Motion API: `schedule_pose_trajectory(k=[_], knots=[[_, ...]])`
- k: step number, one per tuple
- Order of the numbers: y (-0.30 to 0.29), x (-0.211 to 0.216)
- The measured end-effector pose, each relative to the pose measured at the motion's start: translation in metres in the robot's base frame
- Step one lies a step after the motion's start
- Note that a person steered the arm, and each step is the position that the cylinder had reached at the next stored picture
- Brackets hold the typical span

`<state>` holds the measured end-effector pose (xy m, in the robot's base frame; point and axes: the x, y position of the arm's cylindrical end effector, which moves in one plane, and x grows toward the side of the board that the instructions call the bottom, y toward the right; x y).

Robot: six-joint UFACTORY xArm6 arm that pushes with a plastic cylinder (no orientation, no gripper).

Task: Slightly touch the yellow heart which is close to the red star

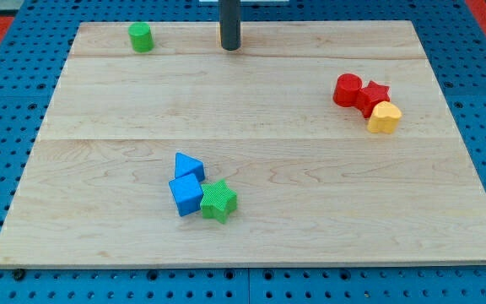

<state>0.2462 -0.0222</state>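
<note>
The yellow heart (385, 117) lies at the view's right, touching the red star (375, 95) just above it. A red cylinder (348, 89) sits against the star's left side. My tip (230, 47) stands near the view's top centre, far to the left of and above the heart, touching no block.
A green cylinder (141, 37) stands at the view's top left. A blue triangle (188, 165), a blue cube (186, 195) and a green star (218, 202) cluster at the lower middle of the wooden board (251, 245). Blue pegboard surrounds the board.
</note>
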Motion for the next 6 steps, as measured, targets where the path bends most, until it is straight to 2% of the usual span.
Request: schedule_pose_trajectory(k=[1, 3, 4, 5, 6], knots=[[0.011, 0.014], [0.036, 0.095], [0.109, 0.133], [0.160, 0.150], [0.192, 0.191]])
